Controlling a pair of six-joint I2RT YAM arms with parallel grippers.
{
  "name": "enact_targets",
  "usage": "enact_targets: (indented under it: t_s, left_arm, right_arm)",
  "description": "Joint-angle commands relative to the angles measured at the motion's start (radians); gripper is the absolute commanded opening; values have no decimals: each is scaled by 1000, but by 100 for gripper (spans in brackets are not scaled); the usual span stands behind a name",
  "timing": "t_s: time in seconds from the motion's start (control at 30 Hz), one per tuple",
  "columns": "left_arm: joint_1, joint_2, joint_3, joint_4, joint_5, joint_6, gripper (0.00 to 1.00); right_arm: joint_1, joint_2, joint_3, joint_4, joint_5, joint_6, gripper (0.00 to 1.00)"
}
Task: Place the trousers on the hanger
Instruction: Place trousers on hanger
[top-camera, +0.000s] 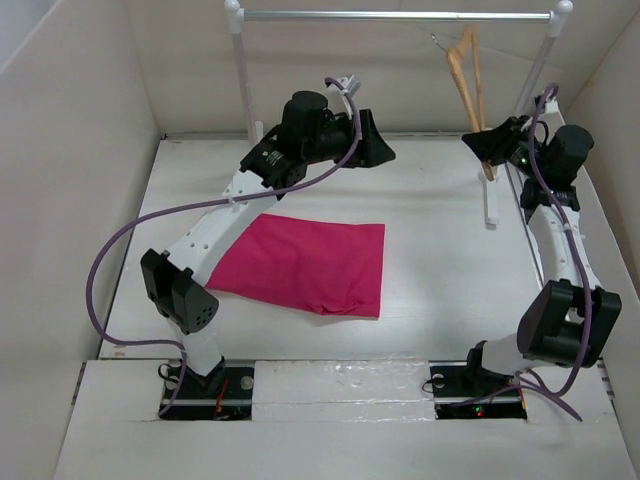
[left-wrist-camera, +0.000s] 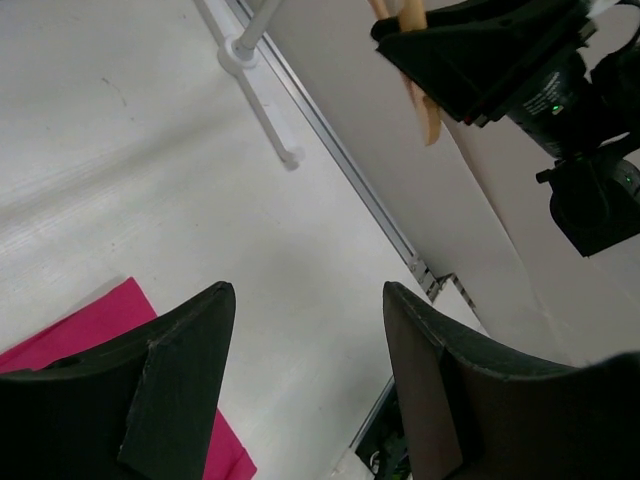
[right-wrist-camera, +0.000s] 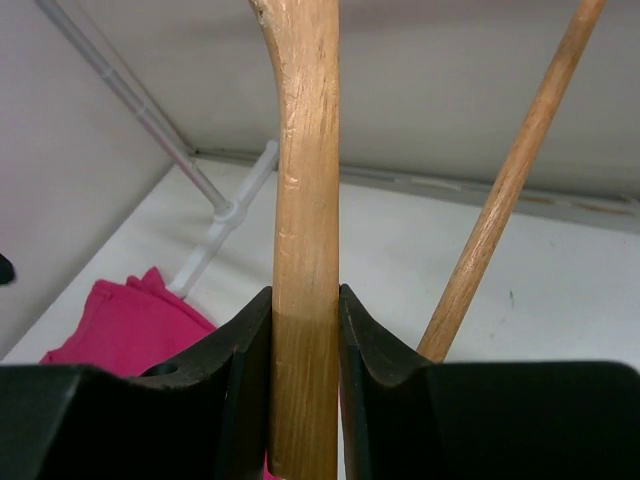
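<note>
The trousers (top-camera: 300, 265) lie folded flat on the table (top-camera: 440, 260), nearest me. I judge them soft, light and floppy, best pinched at an edge. Beyond them my left pincer (left-wrist-camera: 305, 300) hangs spread and empty. Farthest, my right pincer (right-wrist-camera: 305, 300) clamps the stiff hanger (right-wrist-camera: 305, 150) by the rail (top-camera: 400, 15). I can read no writing.

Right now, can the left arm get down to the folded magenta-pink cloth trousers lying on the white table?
Probably yes: the left gripper is open and empty, the trousers lie flat close to that arm, and nothing stands between them.
</note>
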Motion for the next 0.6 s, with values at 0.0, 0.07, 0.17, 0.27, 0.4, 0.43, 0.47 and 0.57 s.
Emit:
enact_targets:
  t_s: [0.0, 0.07, 0.17, 0.27, 0.4, 0.43, 0.47, 0.57]
  left_arm:
    - [-14, 5, 43, 39, 20, -19, 57]
    - [-34, 5, 44, 56, 1, -22, 59]
    - [-43, 5, 40, 94, -23, -46, 61]
    - [-63, -15, -8, 185, -55, -97, 62]
    - [-98, 3, -25, 269, -168, -120, 63]
    - [-108, 3, -11, 265, -202, -109, 63]
    - [-117, 37, 7, 251, -235, -100, 63]
    - [-147, 110, 75, 210, -343, -77, 63]
  right_arm:
    - [-16, -23, -3, 415, -82, 142, 0]
    - [-16, -24, -2, 361, -79, 130, 0]
    - [-5, -62, -31, 227, -73, 24, 0]
    - [21, -128, -127, 143, -51, -46, 0]
    - [72, -216, -250, 43, -30, -112, 0]
    - [72, -228, -267, 34, -25, -117, 0]
    - [90, -237, -278, 30, -20, -119, 0]
    - [118, -268, -312, 11, -10, -125, 0]
